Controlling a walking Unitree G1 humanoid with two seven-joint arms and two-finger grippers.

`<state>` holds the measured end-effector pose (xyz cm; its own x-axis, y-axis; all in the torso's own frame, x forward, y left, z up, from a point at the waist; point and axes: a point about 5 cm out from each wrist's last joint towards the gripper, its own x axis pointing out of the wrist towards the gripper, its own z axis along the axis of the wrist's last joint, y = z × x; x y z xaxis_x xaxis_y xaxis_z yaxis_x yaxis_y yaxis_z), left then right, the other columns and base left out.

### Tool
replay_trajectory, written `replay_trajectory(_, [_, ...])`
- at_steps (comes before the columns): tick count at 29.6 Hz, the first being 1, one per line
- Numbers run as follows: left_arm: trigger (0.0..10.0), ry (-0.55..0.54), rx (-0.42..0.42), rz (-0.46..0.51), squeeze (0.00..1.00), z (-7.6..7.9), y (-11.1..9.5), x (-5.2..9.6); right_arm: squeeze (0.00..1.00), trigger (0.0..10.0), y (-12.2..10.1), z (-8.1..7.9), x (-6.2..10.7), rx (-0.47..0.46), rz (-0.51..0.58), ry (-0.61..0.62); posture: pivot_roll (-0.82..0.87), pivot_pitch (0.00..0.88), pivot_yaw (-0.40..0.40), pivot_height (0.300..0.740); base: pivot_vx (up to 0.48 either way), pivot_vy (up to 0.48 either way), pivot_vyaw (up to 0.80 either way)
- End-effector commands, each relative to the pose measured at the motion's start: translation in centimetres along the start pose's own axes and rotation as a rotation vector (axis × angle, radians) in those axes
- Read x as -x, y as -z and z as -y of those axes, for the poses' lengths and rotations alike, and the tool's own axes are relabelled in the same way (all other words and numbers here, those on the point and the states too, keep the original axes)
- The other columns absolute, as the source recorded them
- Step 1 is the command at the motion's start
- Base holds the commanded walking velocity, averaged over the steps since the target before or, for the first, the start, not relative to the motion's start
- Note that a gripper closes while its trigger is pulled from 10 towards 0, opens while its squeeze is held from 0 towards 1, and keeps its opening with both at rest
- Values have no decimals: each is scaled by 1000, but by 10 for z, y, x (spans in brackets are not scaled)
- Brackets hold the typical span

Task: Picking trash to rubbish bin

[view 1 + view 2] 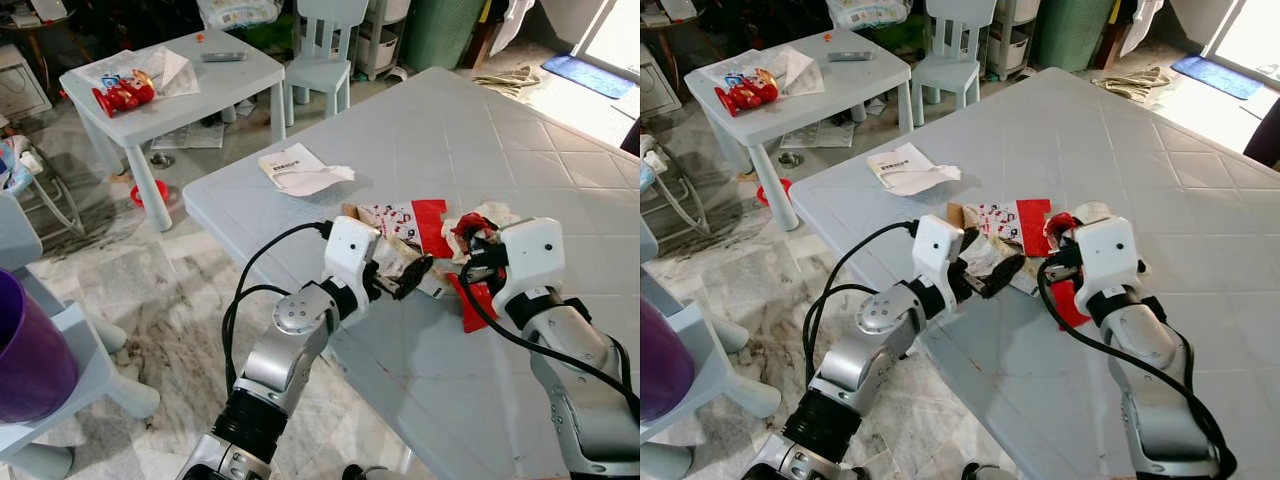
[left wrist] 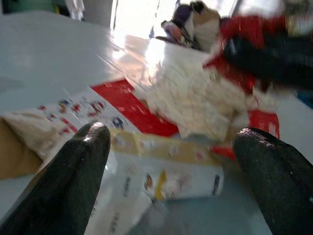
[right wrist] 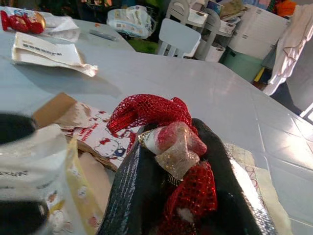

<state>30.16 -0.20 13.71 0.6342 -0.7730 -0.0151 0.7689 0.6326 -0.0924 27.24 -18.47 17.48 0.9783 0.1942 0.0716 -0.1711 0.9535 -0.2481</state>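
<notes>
Two grippers work one trash pile at the near edge of the grey table. The right gripper pinches red mesh netting: light, floppy, best bunched. The left gripper straddles a crinkly wrapper, fingers spread. A cluttered room, small table and marble floor behind.

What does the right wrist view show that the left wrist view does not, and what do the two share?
Right wrist view alone: a folded white paper further along the table and a white child's chair. Left wrist view alone: crumpled tissue. Both: the right gripper shut on red mesh netting, the left gripper with open fingers around a white wrapper, and the printed red-and-white packaging on the grey table.
</notes>
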Motion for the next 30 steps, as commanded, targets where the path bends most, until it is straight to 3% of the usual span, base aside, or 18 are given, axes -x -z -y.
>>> replay_trajectory(1, [10000, 34, -13, -39, 0, 5, 7, 0, 0, 0, -3, 4, 4, 8, 1, -2, -65, 122, -77, 740, 0, 0, 0])
replay_trajectory(5, [10000, 43, -50, -70, 0, 5, 12, 3, 0, 0, -2, 4, 10, 8, -12, -13, -68, 120, -78, 740, 0, 0, 0])
replay_trajectory(15, [10000, 67, -114, -165, 0, 4, 27, 8, 0, 0, -5, 1, 7, -1, -9, -17, -68, 118, -78, 740, 0, 0, 0])
replay_trajectory(16, [7490, 73, -114, -181, 0, 4, 30, 10, 0, 0, -5, 1, 6, -3, -8, -21, -68, 118, -78, 740, 0, 0, 0])
replay_trajectory(18, [0, 68, -115, -186, 0, 3, 31, 11, 0, 0, -5, 0, 6, -4, -9, -22, -62, 112, -79, 740, 0, 0, 0])
replay_trajectory(30, [0, 5, -96, -201, 0, -9, 35, 22, 0, 0, -3, -6, 5, -19, -15, -39, -53, 119, -81, 740, 0, 0, 0])
